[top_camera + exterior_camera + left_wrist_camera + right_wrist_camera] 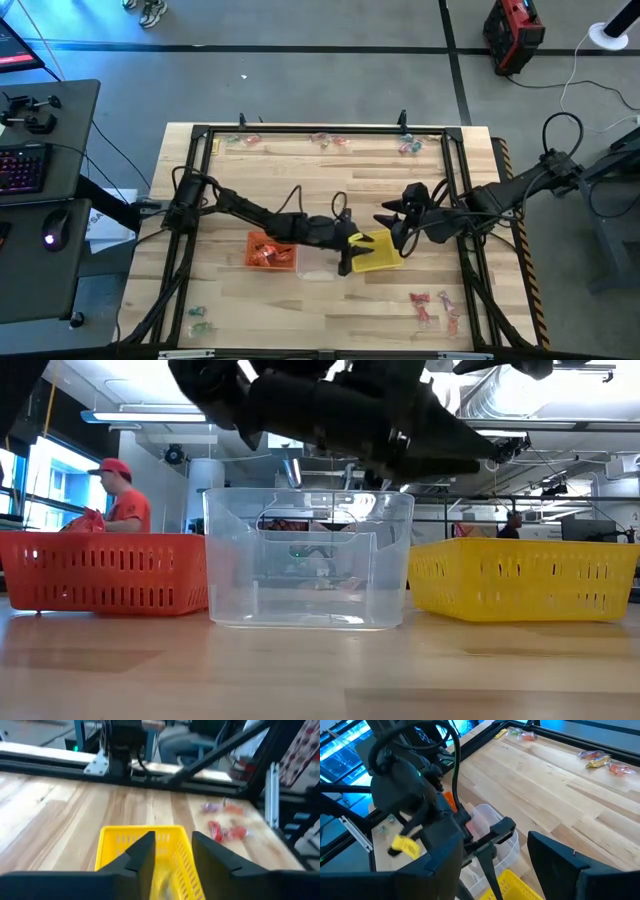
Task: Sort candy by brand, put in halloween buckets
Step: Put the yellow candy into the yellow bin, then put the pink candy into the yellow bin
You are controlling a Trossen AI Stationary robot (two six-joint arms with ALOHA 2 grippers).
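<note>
Three tubs stand in a row near the table's middle: the orange tub (270, 250) with red-orange candy in it, the clear tub (316, 268) and the yellow tub (376, 254). The low view shows them too: the orange tub (100, 572), the clear tub (308, 560) and the yellow tub (520, 576). My left gripper (345, 260) hangs open over the yellow tub's near-left part (150, 837); a blurred yellow patch shows between its fingers (145, 855). My right gripper (396, 230) is open and empty above the yellow tub's far side.
Loose candy lies in small heaps along the far edge (330, 140), at the far right (408, 147), far left (240, 141), near right (432, 306) and near left (197, 320). A dark frame (300, 130) borders the table. A person in a red cap (120, 495) stands behind it.
</note>
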